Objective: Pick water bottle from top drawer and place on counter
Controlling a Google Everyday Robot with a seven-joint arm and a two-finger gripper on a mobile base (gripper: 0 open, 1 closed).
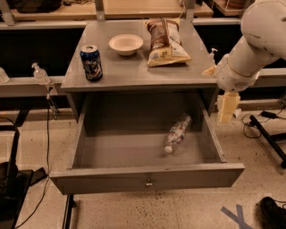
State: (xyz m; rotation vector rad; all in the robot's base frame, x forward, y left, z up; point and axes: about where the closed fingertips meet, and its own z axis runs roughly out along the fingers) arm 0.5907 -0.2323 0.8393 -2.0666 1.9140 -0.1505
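Note:
The water bottle (177,133) lies on its side in the right half of the open top drawer (147,177), white cap toward the drawer front. The grey counter (134,69) sits above the drawer. My gripper (226,108) hangs pointing down at the end of the white arm (250,49), just outside the drawer's right wall. It is to the right of the bottle, apart from it, and holds nothing that I can see.
On the counter stand a blue soda can (91,62), a white bowl (126,44) and a chip bag (165,42). Pump bottles (41,75) sit on side rails left and right. A tan wooden shelf (134,6) runs behind. Cables and a black stand (263,127) lie on the floor at right.

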